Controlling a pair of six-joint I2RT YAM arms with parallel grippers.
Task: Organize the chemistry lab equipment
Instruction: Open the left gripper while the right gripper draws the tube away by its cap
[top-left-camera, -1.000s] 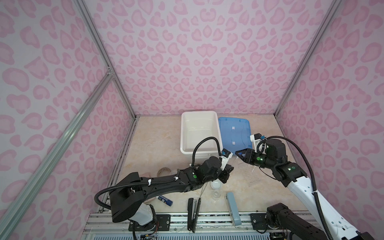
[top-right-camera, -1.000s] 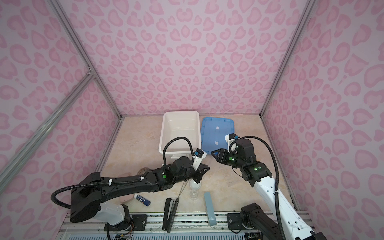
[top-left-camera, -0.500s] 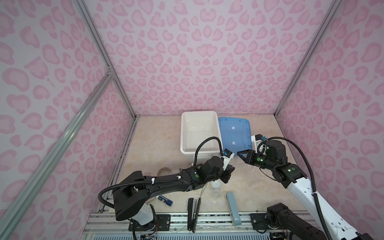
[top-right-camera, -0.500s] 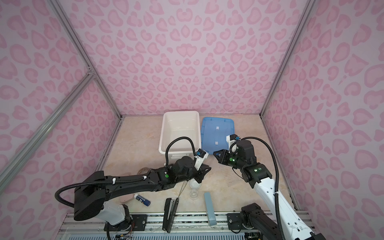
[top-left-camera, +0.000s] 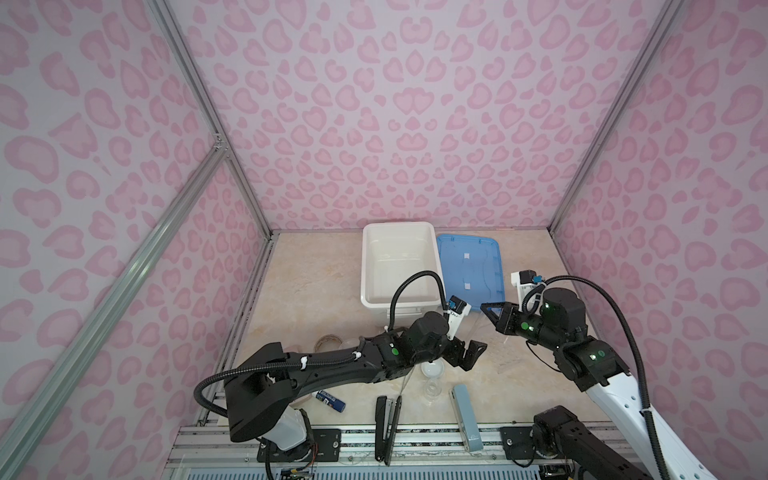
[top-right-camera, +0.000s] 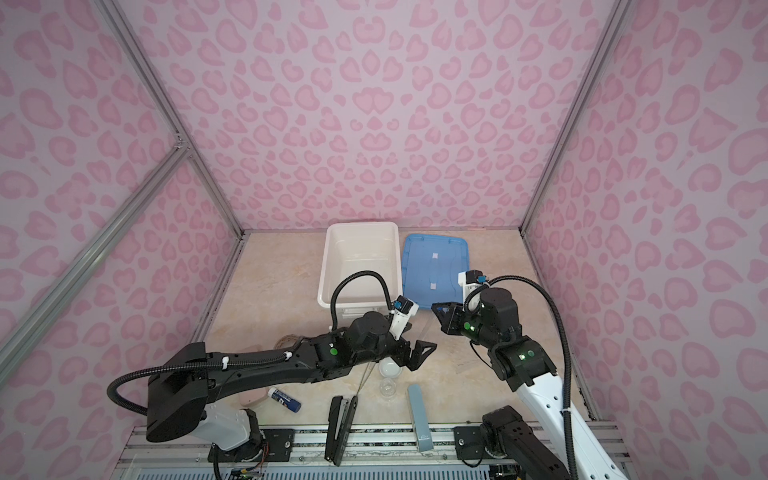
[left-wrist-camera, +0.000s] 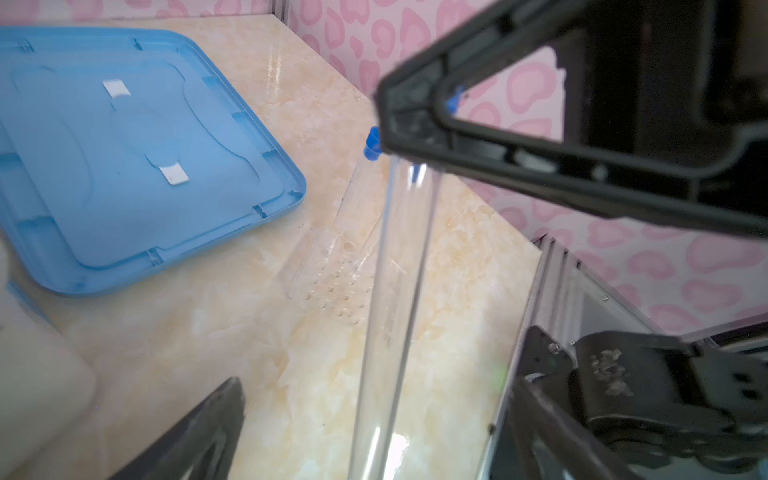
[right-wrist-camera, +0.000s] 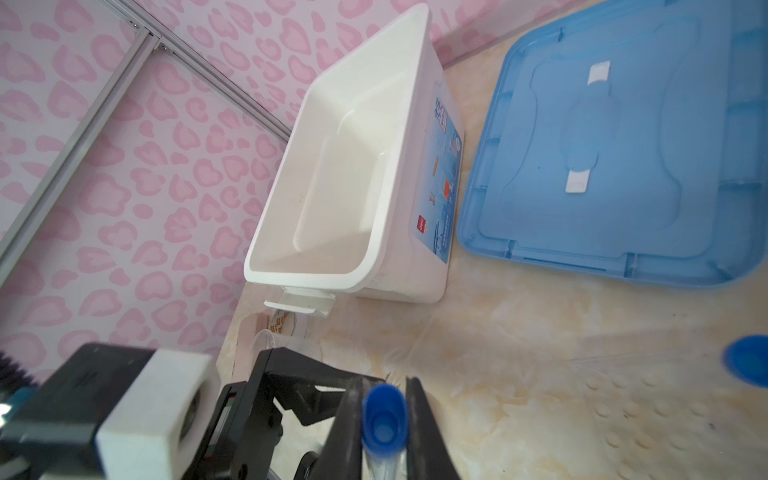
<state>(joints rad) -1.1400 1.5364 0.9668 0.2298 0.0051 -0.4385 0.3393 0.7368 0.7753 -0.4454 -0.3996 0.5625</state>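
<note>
A long clear tube (left-wrist-camera: 395, 291) with a blue cap (right-wrist-camera: 384, 419) hangs above the table. My right gripper (right-wrist-camera: 384, 380) is shut on its capped end, and shows in both top views (top-left-camera: 484, 308) (top-right-camera: 434, 308). The tube's other end runs between the jaws of my left gripper (left-wrist-camera: 386, 361), which stand wide open and do not touch it (top-left-camera: 471, 355). Another blue-capped tube (left-wrist-camera: 372, 143) lies on the clear rack (left-wrist-camera: 332, 266) below. A small white dish (top-left-camera: 432, 369) and a little clear beaker (top-left-camera: 432, 390) sit under the left gripper.
An open white bin (top-left-camera: 365, 266) and its blue lid (top-left-camera: 469, 266) lie at the back. Near the front edge are a black stapler (top-left-camera: 384, 428), a pale-blue stapler (top-left-camera: 465, 417) and a blue glue stick (top-left-camera: 330, 401). A tape roll (top-left-camera: 326, 341) sits behind the left arm.
My right gripper closed on the tube's blue-capped end. My left gripper, shut on the tube before, has sprung open and let go of it. Both arms stayed nearly in place.
</note>
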